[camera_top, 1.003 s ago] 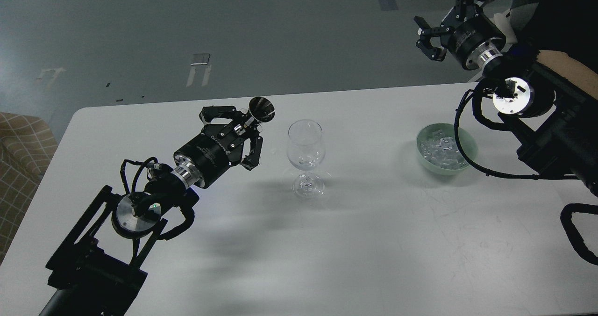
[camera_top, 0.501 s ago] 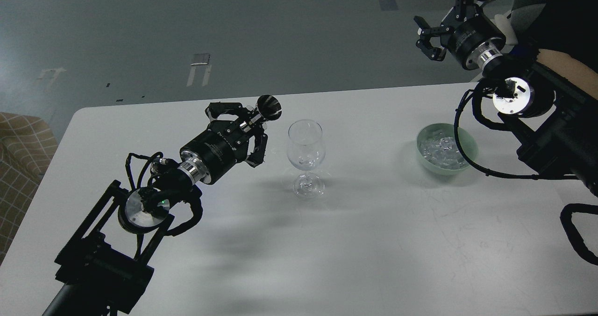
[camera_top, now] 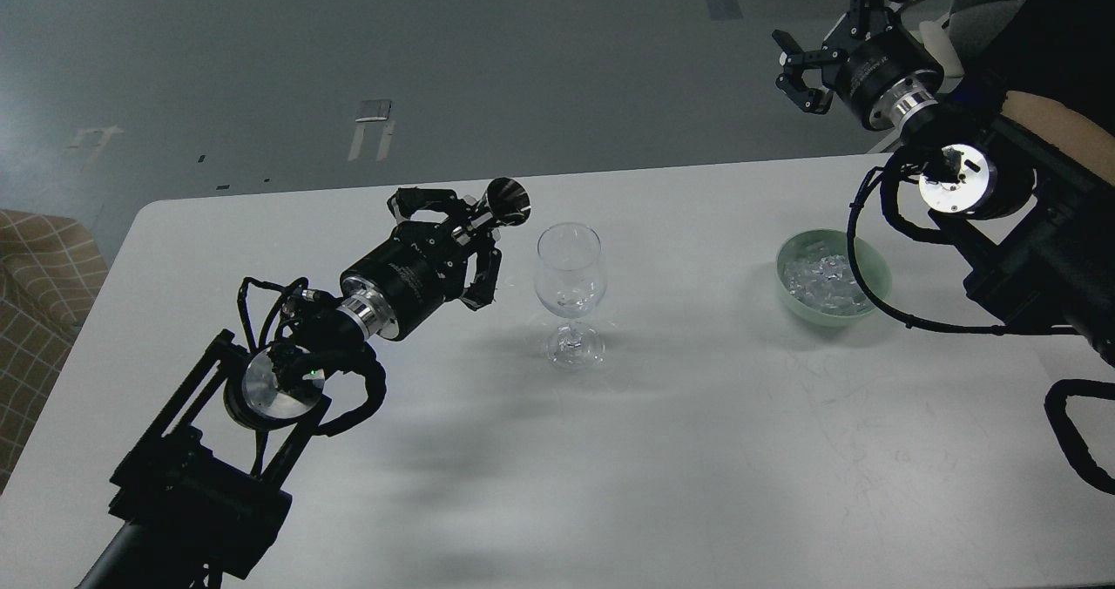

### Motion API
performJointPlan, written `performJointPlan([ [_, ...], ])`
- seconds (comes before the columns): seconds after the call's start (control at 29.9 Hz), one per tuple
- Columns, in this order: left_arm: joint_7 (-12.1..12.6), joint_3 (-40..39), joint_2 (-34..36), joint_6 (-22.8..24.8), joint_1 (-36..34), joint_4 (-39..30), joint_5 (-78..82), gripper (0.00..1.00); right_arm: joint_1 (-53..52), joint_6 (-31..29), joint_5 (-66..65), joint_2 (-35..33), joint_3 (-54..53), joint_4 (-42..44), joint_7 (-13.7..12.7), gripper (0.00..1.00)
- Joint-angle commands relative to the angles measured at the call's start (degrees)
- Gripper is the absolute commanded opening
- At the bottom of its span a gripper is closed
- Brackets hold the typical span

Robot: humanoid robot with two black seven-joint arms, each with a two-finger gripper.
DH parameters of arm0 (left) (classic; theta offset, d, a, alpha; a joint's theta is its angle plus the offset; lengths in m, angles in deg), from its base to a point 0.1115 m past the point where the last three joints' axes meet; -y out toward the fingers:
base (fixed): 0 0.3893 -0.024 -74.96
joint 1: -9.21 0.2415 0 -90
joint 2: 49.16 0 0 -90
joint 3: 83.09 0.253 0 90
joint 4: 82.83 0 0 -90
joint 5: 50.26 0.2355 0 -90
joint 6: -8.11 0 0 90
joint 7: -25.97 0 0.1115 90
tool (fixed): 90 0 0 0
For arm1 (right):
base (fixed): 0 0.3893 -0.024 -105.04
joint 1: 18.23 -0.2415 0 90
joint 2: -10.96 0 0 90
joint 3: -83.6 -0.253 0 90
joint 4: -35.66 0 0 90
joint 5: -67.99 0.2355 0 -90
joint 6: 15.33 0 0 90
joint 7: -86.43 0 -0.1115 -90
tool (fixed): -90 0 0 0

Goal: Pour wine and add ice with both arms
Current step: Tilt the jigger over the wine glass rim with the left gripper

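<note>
A clear wine glass (camera_top: 570,268) stands upright at the table's middle. My left gripper (camera_top: 463,223) is shut on a small dark cone-shaped cup (camera_top: 509,201). The cup is tipped on its side just left of the glass rim, with its mouth towards the glass. The ice (camera_top: 821,277) is a heap of clear cubes in a pale green bowl (camera_top: 876,268) at the right. My right gripper (camera_top: 800,73) is open and empty. It is held high, beyond the table's far edge and above the bowl in the view.
The white table (camera_top: 697,450) has its far edge just behind the glass and the bowl. A checked seat (camera_top: 39,280) stands off the table's left side. My right arm's cable (camera_top: 862,223) loops over the bowl's right rim.
My left gripper has moved right and slightly up with the dark cup, closer to the glass rim, and the cup has turned. The right gripper has barely moved.
</note>
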Motion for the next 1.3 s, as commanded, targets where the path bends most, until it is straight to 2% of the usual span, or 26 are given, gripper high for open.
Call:
performJointPlan([
  [0.0,0.01,0.6,0.03,-0.32,-0.43,0.02,1.62,0.0,0.0,0.0,0.0,0.0,0.0,-0.01,0.0,1.0],
  [1.27,0.01,2.1,-0.06,-0.41,-1.75,0.02,13.84,0.0,0.0,0.0,0.0,0.0,0.0,-0.01,0.09,1.0],
])
